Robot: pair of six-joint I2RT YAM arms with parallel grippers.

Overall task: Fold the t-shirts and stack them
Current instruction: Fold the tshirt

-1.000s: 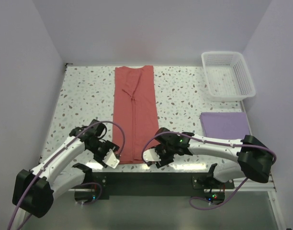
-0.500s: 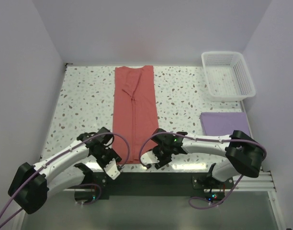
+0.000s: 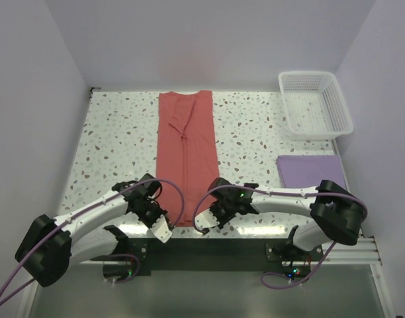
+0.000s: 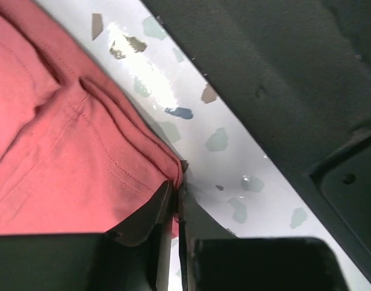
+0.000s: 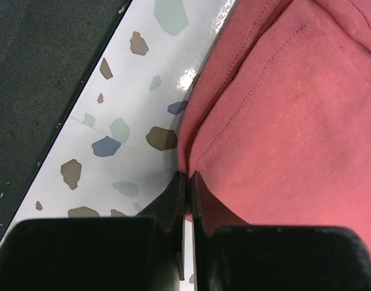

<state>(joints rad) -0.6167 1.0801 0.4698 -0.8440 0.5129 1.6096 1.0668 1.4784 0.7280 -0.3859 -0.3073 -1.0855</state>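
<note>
Both jaws are pinching shut on the red shirt at its near corners, likely for folding it toward its collar. The purple shirt is lying folded right of it.

Lighting bright, diffuse, from above; shadows faint and soft. Specular glare on the glossy counter in both wrist views. Stitching on the salmon t-shirt crisp; nearest foreground dark, slightly soft.

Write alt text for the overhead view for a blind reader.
Left gripper and right gripper each pinch a near corner of the salmon t-shirt, folded into a long strip on the table. A folded lavender t-shirt lies at right, a white basket beyond it.
</note>
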